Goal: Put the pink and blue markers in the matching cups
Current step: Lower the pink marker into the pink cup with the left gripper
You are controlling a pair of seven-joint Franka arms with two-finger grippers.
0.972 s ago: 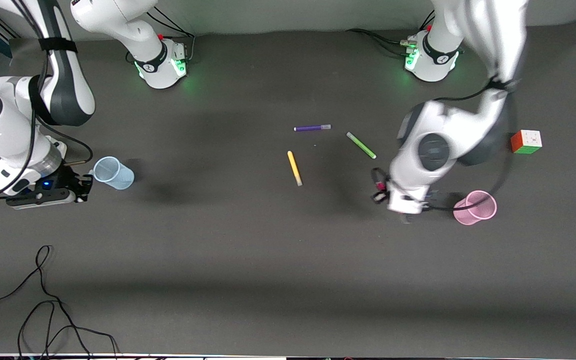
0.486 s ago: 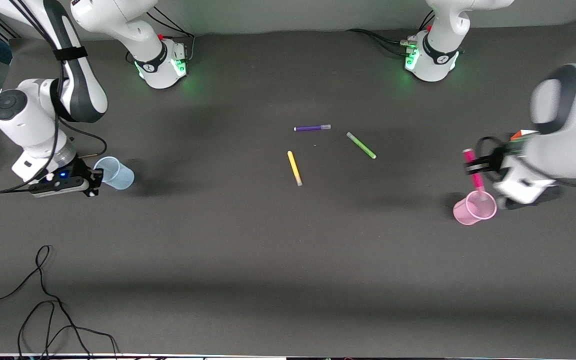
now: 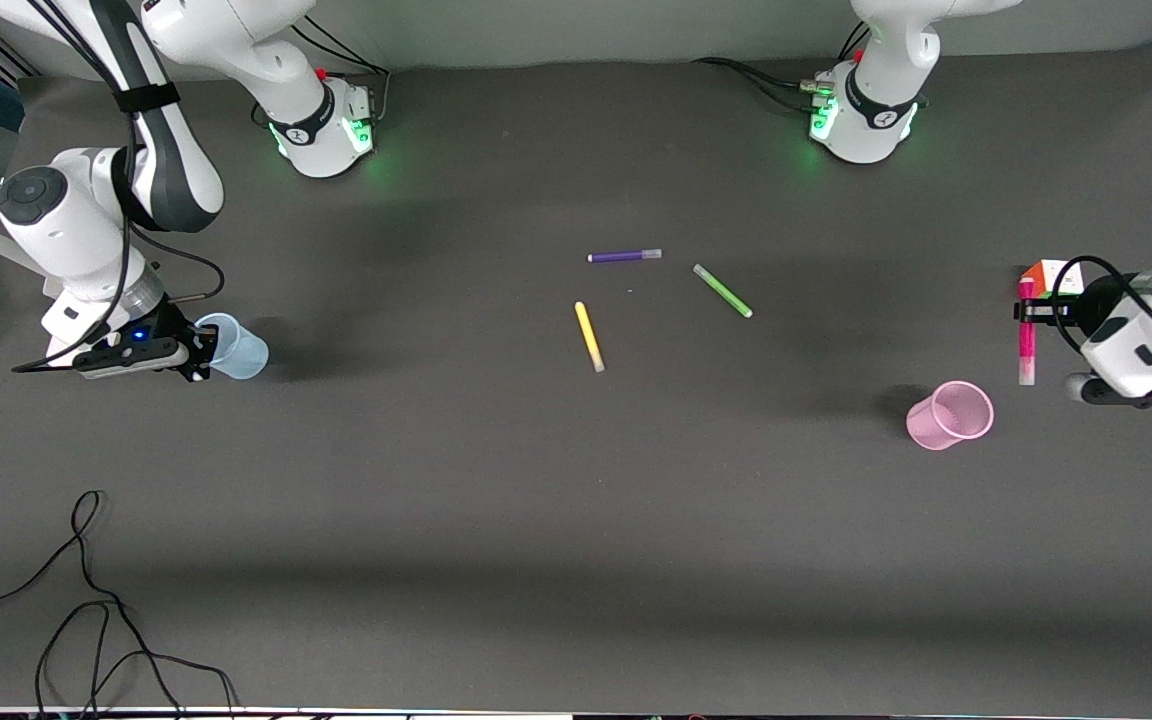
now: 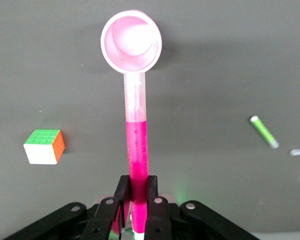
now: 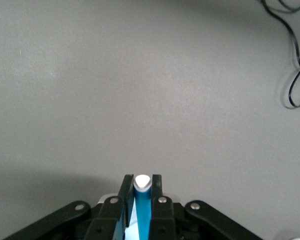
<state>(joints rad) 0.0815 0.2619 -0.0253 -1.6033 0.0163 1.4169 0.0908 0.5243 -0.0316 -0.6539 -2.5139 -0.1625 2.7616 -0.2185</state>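
Note:
My left gripper (image 3: 1026, 312) is shut on the pink marker (image 3: 1026, 348) and holds it up over the table beside the Rubik's cube, pale cap down. In the left wrist view the marker (image 4: 136, 150) points from the gripper (image 4: 137, 181) toward the empty pink cup (image 4: 131, 42). The pink cup (image 3: 950, 415) stands nearer the front camera than the cube. My right gripper (image 3: 198, 352) is well up over the table, right beside the pale blue cup (image 3: 238, 350). In the right wrist view the gripper (image 5: 142, 181) is shut on the blue marker (image 5: 143, 212); the cup does not show there.
A Rubik's cube (image 3: 1053, 280) sits at the left arm's end of the table. A purple pen (image 3: 624, 256), a green pen (image 3: 722, 291) and a yellow pen (image 3: 589, 337) lie mid-table. A black cable (image 3: 86, 600) loops near the front edge at the right arm's end.
My left arm has swung the pink marker from beside the pink cup's rim out toward the cube. My right gripper has edged closer to the blue cup.

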